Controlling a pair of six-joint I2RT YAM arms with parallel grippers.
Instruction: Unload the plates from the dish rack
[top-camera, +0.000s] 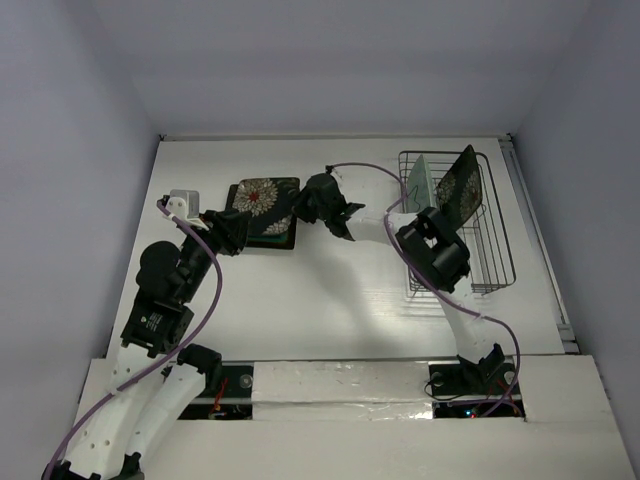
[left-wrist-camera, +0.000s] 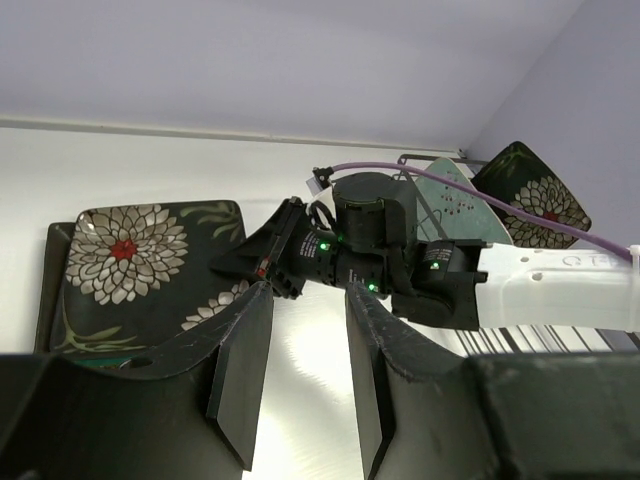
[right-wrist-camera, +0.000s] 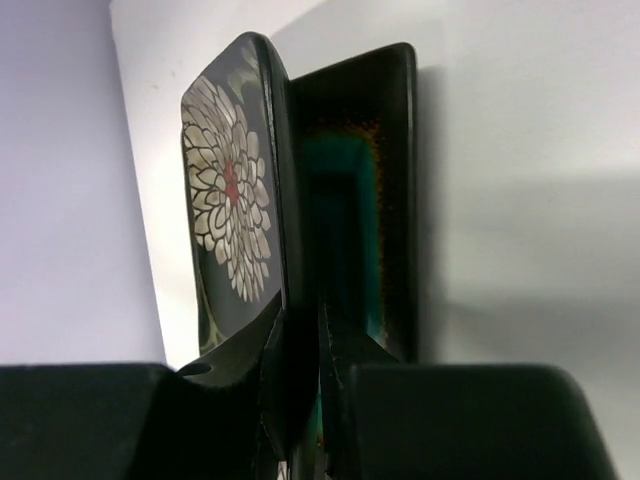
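A black flower plate (top-camera: 262, 197) lies on the teal-centred plate (top-camera: 276, 237) at the table's middle left. My right gripper (top-camera: 300, 208) is shut on the flower plate's right edge. In the right wrist view one finger lies on the flower face (right-wrist-camera: 232, 190) and the other sits between it and the teal plate (right-wrist-camera: 350, 200). My left gripper (left-wrist-camera: 305, 370) is open and empty, just left of the stack (top-camera: 232, 232). The dish rack (top-camera: 500, 230) at the right holds a mint plate (top-camera: 420, 180) and a second flower plate (top-camera: 460, 190), both on edge.
My right forearm (top-camera: 385, 228) stretches from the rack's left side to the stack. White walls close in the table at the back and both sides. A raised white strip (top-camera: 340, 380) runs along the near edge by the arm bases.
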